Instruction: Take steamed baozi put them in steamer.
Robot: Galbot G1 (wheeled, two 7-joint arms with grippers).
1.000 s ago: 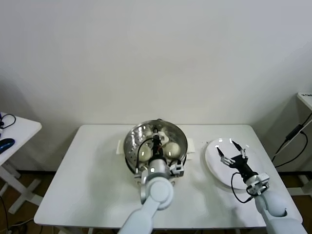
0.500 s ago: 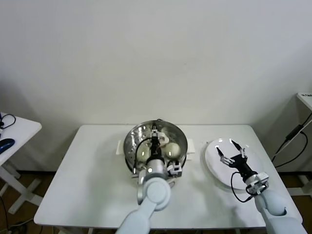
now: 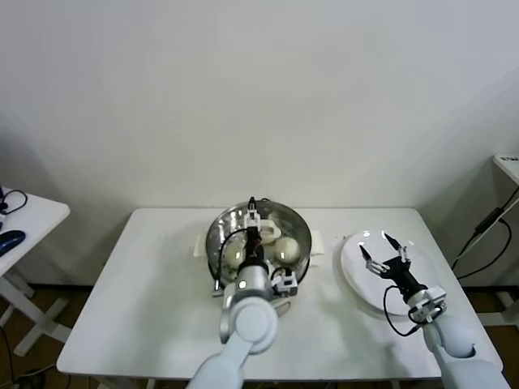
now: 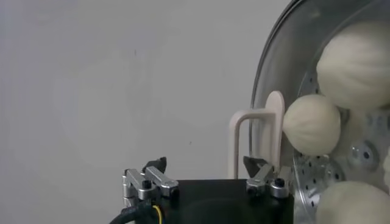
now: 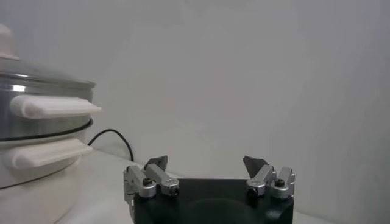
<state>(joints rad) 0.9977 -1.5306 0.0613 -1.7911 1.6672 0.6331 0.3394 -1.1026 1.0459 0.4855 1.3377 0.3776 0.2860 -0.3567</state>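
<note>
The steamer [image 3: 212, 243], a shiny steel pot with white side handles, stands mid-table. Cream-white baozi [image 3: 288, 249] lie on its perforated tray. In the left wrist view the steamer's rim [image 4: 268, 67] and three baozi [image 4: 312, 125] show beside a white handle [image 4: 275, 131]. My left gripper [image 3: 253, 212] [image 4: 205, 162] hangs over the steamer, open and holding nothing. My right gripper [image 3: 381, 248] [image 5: 205, 161] hovers open and holding nothing over the white plate [image 3: 365, 288]. From the right wrist the steamer [image 5: 42, 122] shows side-on.
The white table [image 3: 138, 284] carries the steamer and the plate near its right edge. A small side table [image 3: 32, 219] with a dark object stands at far left. A black cable [image 3: 486, 235] hangs at far right.
My left gripper has opened and drawn up and back over the steamer, letting go of the lid's white handle. The right arm has not moved.
</note>
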